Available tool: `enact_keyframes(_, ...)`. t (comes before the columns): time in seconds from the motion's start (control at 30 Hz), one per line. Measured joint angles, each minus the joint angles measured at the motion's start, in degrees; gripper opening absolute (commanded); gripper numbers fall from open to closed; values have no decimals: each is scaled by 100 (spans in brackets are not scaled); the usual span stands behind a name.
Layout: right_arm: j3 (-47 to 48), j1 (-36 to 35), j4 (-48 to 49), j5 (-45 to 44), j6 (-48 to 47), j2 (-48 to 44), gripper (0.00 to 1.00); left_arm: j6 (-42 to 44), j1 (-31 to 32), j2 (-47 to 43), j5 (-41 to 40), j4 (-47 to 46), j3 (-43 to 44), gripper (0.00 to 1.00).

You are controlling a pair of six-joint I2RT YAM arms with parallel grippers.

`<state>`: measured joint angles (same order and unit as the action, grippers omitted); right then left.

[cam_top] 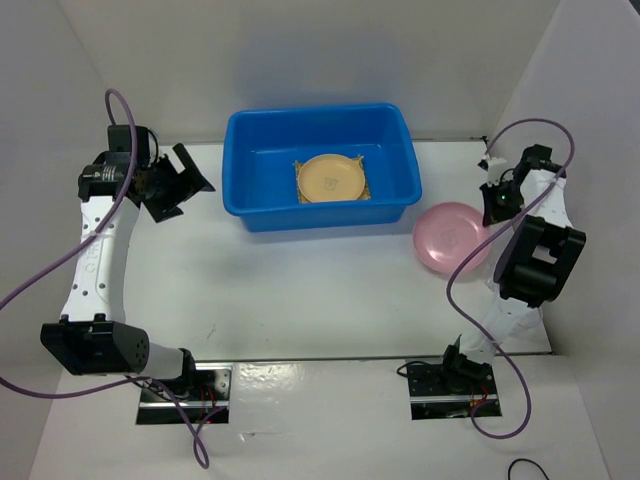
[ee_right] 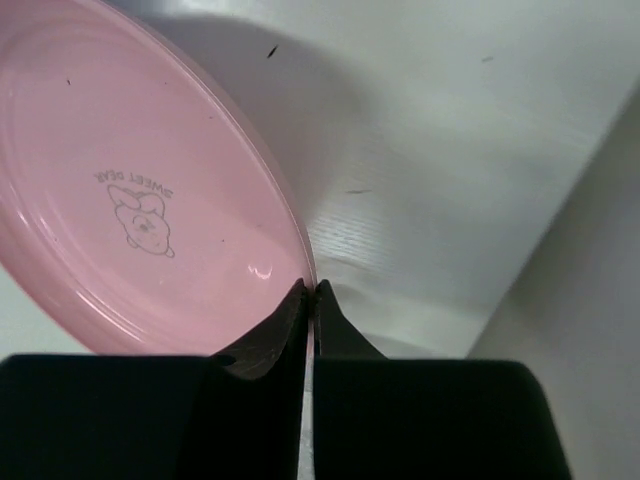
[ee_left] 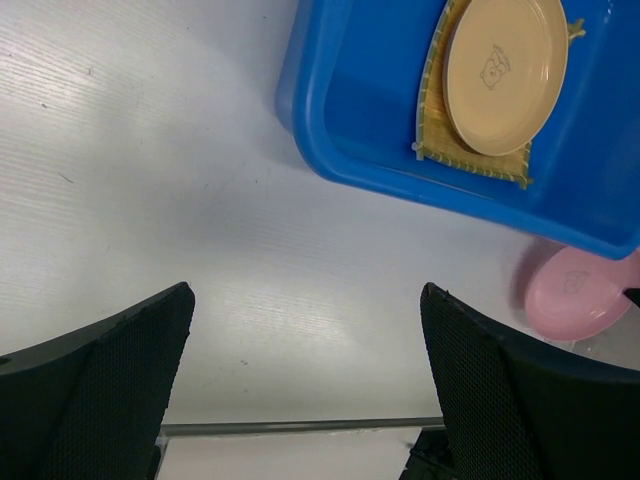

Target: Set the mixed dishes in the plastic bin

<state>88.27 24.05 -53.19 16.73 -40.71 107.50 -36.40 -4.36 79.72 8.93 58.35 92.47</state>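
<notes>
The blue plastic bin (cam_top: 260, 180) stands at the back middle of the table; it also shows in the left wrist view (ee_left: 350, 110). Inside it the tan plate (cam_top: 331, 178) lies on the woven bamboo mat (cam_top: 301, 192). The pink plate (cam_top: 450, 237) sits tilted to the right of the bin. My right gripper (ee_right: 310, 290) is shut on the pink plate's rim (ee_right: 150, 180). My left gripper (ee_left: 305, 300) is open and empty, above the table left of the bin. The glass cup is at the right of the table, partly hidden by my right arm.
White walls enclose the table at the left, back and right. Purple cables loop from both arms (cam_top: 30, 290). The two arm bases (cam_top: 185, 385) sit at the near edge.
</notes>
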Motion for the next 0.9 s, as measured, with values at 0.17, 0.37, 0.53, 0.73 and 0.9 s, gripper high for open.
enact_keyframes(0.17, 1338, 249, -542, 151, 98, 50, 0, 11, -68, -2, 42, -9, 0, 100)
enact_keyframes(0.37, 3609, 348, -1244, 363, 291, 240, 0, 39, -262, -2, 48, -11, 0, 100)
enact_keyframes(0.53, 6255, 26, -1665, 363, 839, 857, 0, 44, -332, -2, 46, -9, -15, 100)
enact_keyframes(0.73, 7615, -2138, -1801, 118, 1263, 1351, 0, 66, -345, -2, 42, -11, -31, 100)
enact_keyframes(0.9, 8612, -3327, -1832, -26, 1482, 2680, 0, 92, -345, -2, -15, -9, -57, 100)
